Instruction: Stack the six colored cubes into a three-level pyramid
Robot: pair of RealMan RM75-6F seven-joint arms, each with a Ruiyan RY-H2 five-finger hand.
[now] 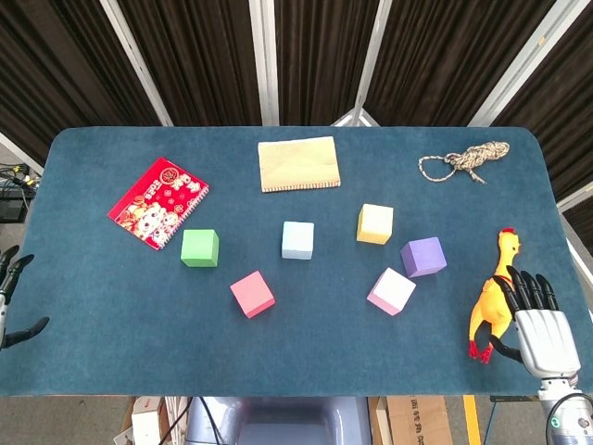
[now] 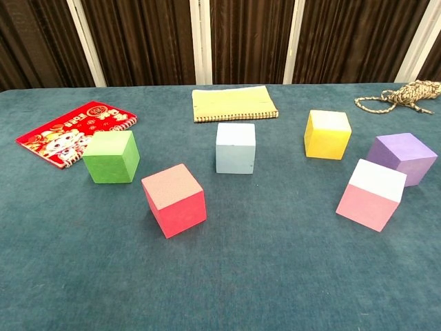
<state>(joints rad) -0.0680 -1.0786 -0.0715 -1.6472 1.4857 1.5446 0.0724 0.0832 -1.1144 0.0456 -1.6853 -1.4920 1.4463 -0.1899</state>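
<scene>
Several cubes lie apart on the blue table: green, red, light blue, yellow, purple and pink. None rests on another. My right hand is open at the table's right front corner, fingers spread, holding nothing. My left hand shows only at the left frame edge, open, off the table's left side. Neither hand appears in the chest view.
A yellow rubber chicken lies just left of my right hand. A red booklet is at the back left, a tan notebook at the back middle, a coiled rope at the back right.
</scene>
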